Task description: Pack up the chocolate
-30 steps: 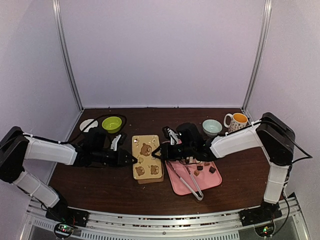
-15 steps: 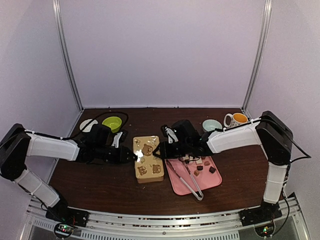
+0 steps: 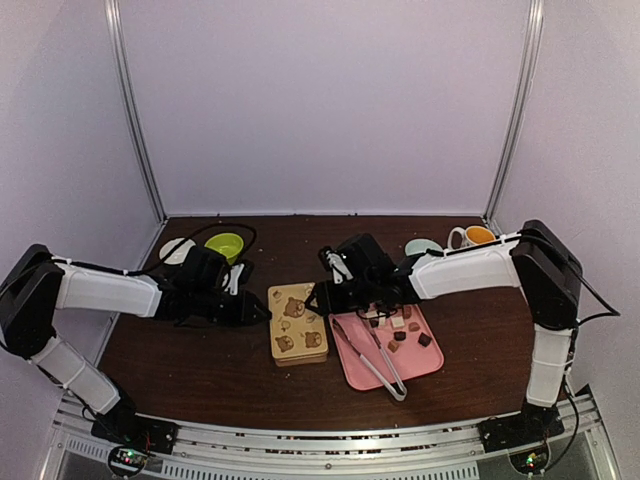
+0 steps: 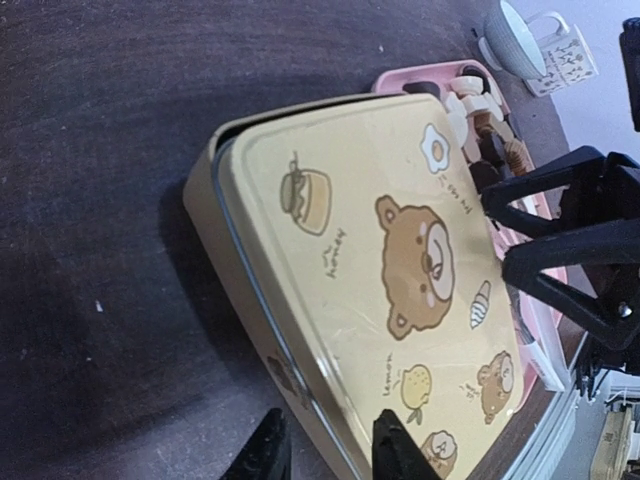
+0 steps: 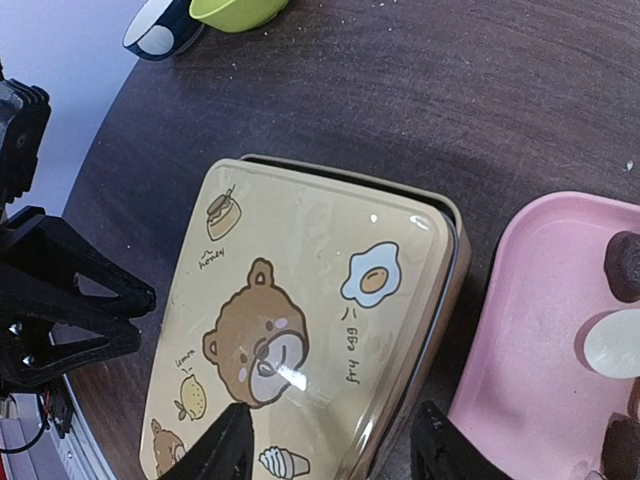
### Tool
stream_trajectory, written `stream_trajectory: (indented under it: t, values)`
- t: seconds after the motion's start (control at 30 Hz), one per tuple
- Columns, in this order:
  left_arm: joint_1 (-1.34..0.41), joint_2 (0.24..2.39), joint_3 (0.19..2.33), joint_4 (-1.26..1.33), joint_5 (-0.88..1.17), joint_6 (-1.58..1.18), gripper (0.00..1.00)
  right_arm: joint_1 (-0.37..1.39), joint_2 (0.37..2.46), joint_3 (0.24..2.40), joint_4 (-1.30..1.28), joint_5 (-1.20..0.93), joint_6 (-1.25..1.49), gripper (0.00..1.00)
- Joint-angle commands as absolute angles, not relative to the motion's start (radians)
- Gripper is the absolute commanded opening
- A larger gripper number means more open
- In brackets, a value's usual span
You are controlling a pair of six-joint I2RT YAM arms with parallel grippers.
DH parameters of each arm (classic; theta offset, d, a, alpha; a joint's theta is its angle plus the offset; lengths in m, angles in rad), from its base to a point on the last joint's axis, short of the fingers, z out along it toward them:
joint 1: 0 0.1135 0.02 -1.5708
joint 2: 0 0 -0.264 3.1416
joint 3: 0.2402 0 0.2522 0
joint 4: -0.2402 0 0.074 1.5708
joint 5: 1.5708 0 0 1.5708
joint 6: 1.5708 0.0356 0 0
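Observation:
The chocolate pieces (image 3: pixel 400 330), dark, caramel and cream, lie on a pink tray (image 3: pixel 425 362); some show in the right wrist view (image 5: pixel 612 345) and in the left wrist view (image 4: pixel 480 110). A tan box with bear pictures (image 3: pixel 297 322) sits closed between both arms. My left gripper (image 3: pixel 264 310) (image 4: pixel 333 452) is part open at the lid's left edge, one finger on top and one outside. The right gripper (image 3: pixel 316 298) (image 5: pixel 340 450) stands open over the lid's right edge, its fingers clear of the box (image 5: pixel 290 300).
Clear tongs (image 3: pixel 372 362) lie across the tray. Along the back stand a mug (image 3: pixel 472 240), a pale bowl (image 3: pixel 420 247), a green bowl (image 3: pixel 224 246) and a dark bowl (image 3: pixel 176 250). The table's front edge runs just below the tray.
The lid, tilted and offset before, has come down square on the box. The right gripper has opened off its edge. The left gripper is opening.

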State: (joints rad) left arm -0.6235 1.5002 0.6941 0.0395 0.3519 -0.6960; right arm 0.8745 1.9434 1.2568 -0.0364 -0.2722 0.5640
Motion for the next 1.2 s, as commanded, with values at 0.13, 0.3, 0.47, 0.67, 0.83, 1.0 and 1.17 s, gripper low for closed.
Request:
stream_trajectory:
  t: [0.13,0.3,0.47,0.67,0.83,1.0,1.17]
  values:
    - [-0.627,1.459,0.706,0.023,0.294,-0.650,0.39,0.872,1.922,1.274,-0.098,-0.233,0.517,0.61]
    - [-0.614,1.457,0.726,0.023,0.308,-0.628,0.47,0.870,1.906,1.269,-0.119,-0.231,0.501,0.70]
    - [-0.565,1.500,0.735,0.097,0.386,-0.627,0.56,0.846,1.923,1.272,-0.073,-0.308,0.558,0.73]
    - [-0.507,1.563,0.766,0.192,0.448,-0.577,0.67,0.838,1.936,1.275,-0.042,-0.348,0.608,0.72]
    - [-0.471,1.640,0.854,0.171,0.496,-0.478,0.70,0.850,1.843,1.200,-0.045,-0.314,0.581,0.72]
    - [-0.465,1.727,0.993,0.072,0.503,-0.383,0.72,0.914,1.729,1.151,-0.171,-0.191,0.470,0.76]
    - [-0.439,1.800,1.094,0.038,0.552,-0.363,0.74,1.008,1.639,1.034,-0.197,-0.100,0.464,0.80]
